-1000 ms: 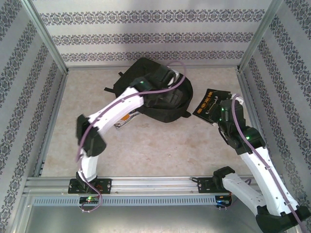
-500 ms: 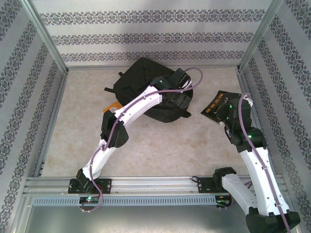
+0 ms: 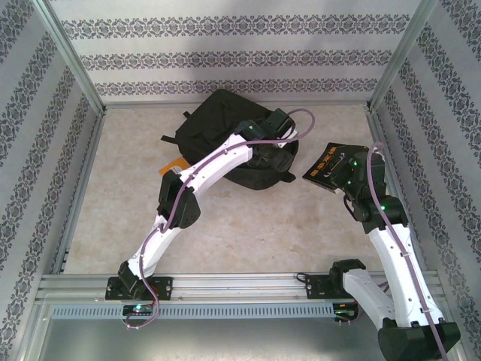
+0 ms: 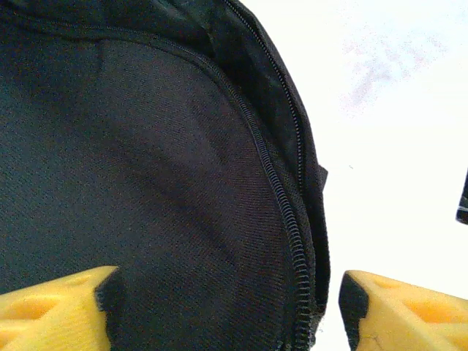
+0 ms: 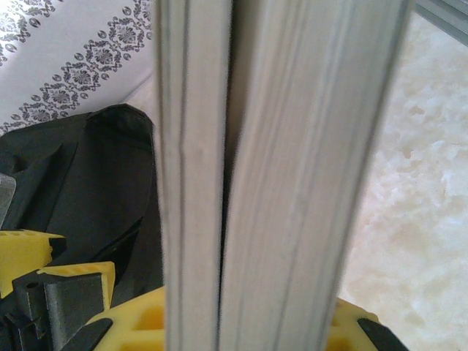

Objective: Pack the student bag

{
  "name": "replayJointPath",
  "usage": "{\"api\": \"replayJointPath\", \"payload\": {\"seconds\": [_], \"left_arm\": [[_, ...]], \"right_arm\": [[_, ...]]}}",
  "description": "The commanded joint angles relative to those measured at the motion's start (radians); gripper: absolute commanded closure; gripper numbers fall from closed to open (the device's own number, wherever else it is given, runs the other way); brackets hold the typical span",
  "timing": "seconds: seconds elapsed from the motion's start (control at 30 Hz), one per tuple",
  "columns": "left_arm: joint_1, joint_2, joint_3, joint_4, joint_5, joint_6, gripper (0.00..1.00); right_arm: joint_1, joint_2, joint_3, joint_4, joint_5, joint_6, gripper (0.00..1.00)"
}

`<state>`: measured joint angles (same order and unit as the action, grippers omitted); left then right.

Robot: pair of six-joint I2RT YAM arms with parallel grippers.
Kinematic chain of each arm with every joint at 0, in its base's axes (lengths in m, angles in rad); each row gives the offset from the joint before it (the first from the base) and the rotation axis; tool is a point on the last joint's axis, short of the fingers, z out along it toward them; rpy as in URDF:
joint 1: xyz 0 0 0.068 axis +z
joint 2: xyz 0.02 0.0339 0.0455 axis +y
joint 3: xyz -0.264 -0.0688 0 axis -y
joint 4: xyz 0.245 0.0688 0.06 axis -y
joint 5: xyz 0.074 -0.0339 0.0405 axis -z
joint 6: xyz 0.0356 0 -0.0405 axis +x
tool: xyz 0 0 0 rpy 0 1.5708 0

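Item: large black soft fabric backpack (image 3: pixel 214 120), lying flat on the pale mottled table (image 3: pixel 248 226) toward 12 o'clock. Its long axis is running roughly 10 to 4.

Your left gripper (image 4: pixel 227 300) is hovering over the bag's 3 o'clock edge with its yellow fingers apart, straddling the zipper seam (image 4: pixel 281 212).

Your right gripper (image 3: pixel 347 177) is clamping a black-covered book (image 3: pixel 323 164), with the bag lying at its 9 o'clock.

The left arm is sitting nearer.

The left wrist view is showing the zip teeth apart. The right wrist view is showing two pale page blocks.

Left claw (image 4: pixel 230 300) narrower over student bag (image 4: pixel 146 161)
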<state>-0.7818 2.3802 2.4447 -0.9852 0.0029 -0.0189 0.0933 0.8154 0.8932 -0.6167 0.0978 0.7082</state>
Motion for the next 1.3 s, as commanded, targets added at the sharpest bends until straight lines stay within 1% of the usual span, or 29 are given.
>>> {"api": "replayJointPath", "payload": {"seconds": [0.0,0.07,0.1,0.2,0.3,0.33,0.37,0.43,0.53,0.63,0.73,0.83,1.0,1.1,1.17,1.27], "left_arm": [[-0.01,0.046,0.026,-0.035,-0.042,0.028,0.3],[-0.008,0.055,0.027,-0.032,-0.056,0.031,0.41],[-0.008,0.057,0.027,-0.031,-0.057,0.034,0.45],[-0.008,0.057,0.028,-0.032,-0.051,0.043,0.61],[-0.006,0.036,0.034,-0.028,-0.052,0.041,0.86],[-0.003,0.019,0.034,-0.021,-0.045,0.031,0.97],[0.003,-0.001,0.032,-0.01,-0.043,0.017,1.0],[0.017,-0.054,0.021,0.015,-0.048,-0.014,1.0],[0.037,-0.156,-0.02,0.066,-0.086,-0.059,1.0],[0.052,-0.273,-0.11,0.144,-0.143,-0.093,1.0],[0.071,-0.378,-0.214,0.223,-0.184,-0.126,1.0],[0.094,-0.455,-0.303,0.277,-0.205,-0.17,1.0],[0.151,-0.554,-0.438,0.365,-0.113,-0.268,1.0],[0.164,-0.58,-0.482,0.391,-0.099,-0.28,1.0],[0.166,-0.585,-0.492,0.389,-0.097,-0.287,1.0],[0.168,-0.594,-0.514,0.401,-0.094,-0.295,1.0]], "right_arm": [[-0.011,-0.01,0.003,0.089,-0.013,0.019,1.0],[-0.01,-0.01,0.003,0.092,-0.017,0.02,1.0],[-0.01,-0.01,0.003,0.094,-0.019,0.022,1.0],[-0.012,-0.009,0.004,0.092,-0.02,0.022,1.0],[-0.012,-0.01,0.007,0.095,-0.029,0.019,1.0],[-0.012,-0.009,0.009,0.098,-0.035,0.016,1.0],[-0.012,-0.01,0.012,0.098,-0.042,0.013,1.0],[-0.012,-0.018,0.012,0.106,-0.051,0.008,1.0],[-0.012,-0.035,0.016,0.126,-0.066,0.004,1.0],[-0.01,-0.038,0.022,0.172,-0.134,-0.004,1.0],[-0.009,-0.009,0.025,0.222,-0.232,0.034,1.0],[-0.009,0.049,0.015,0.306,-0.358,0.125,1.0],[-0.008,0.2,-0.028,0.53,-0.573,0.325,1.0],[0.008,0.261,-0.055,0.664,-0.62,0.436,1.0],[0.018,0.284,-0.061,0.712,-0.632,0.498,1.0],[0.029,0.306,-0.073,0.731,-0.653,0.596,1.0]]}}
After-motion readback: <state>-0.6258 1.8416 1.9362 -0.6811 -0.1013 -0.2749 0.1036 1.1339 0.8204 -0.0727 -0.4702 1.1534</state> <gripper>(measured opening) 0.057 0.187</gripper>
